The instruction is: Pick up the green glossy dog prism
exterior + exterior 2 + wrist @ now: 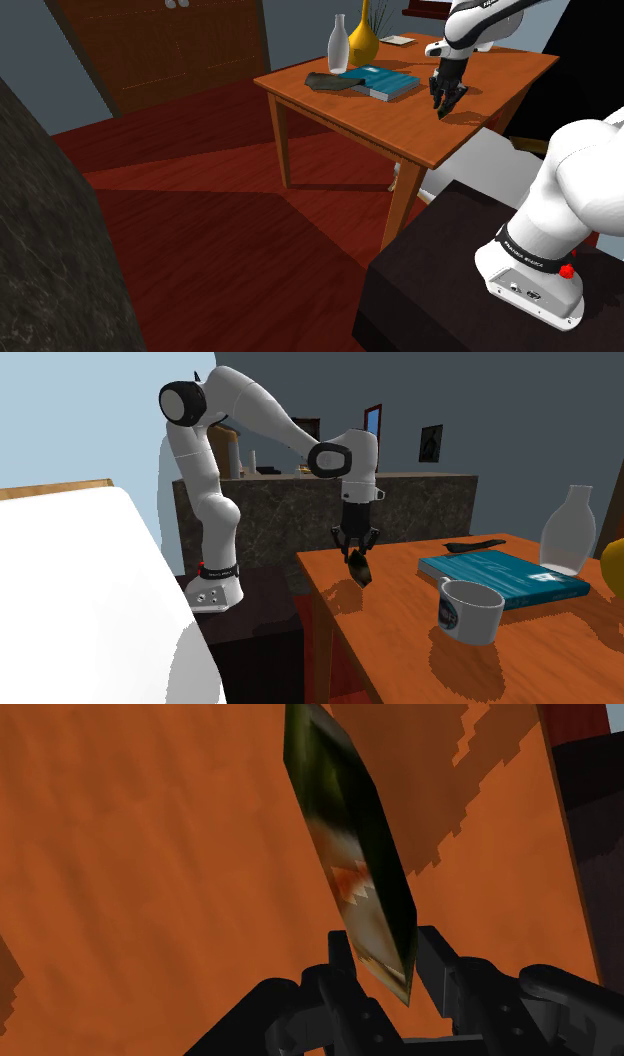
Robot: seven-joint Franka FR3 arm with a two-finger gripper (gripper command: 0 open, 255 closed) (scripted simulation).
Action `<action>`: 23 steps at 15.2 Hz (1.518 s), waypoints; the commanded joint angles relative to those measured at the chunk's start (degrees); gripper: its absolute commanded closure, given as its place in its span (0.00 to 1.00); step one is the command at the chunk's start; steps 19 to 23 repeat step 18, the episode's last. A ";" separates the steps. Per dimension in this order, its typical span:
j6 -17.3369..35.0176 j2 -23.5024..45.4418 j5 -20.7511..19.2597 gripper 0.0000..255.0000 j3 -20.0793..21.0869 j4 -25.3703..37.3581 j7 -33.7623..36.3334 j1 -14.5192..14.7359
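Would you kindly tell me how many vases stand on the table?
2. A white vase stands by the blue book; a yellow vase stands right beside it. The arm covers part of the table, so another may be hidden.

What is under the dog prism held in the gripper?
Orange table top with shadows lies under the prism, which is clasped by the gripper. The strip of table straight behind the prism is covered.

Red plank floor; orange wooden table — dark wooden cabinet behind; blue-grey walls.
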 commanded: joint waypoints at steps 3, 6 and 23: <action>-1.80 -1.26 -0.70 1.00 0.85 0.76 0.56 -0.42; -4.45 -2.75 -1.33 1.00 1.96 2.15 1.09 -0.85; -12.98 -6.27 -2.15 1.00 5.22 7.55 1.93 -1.70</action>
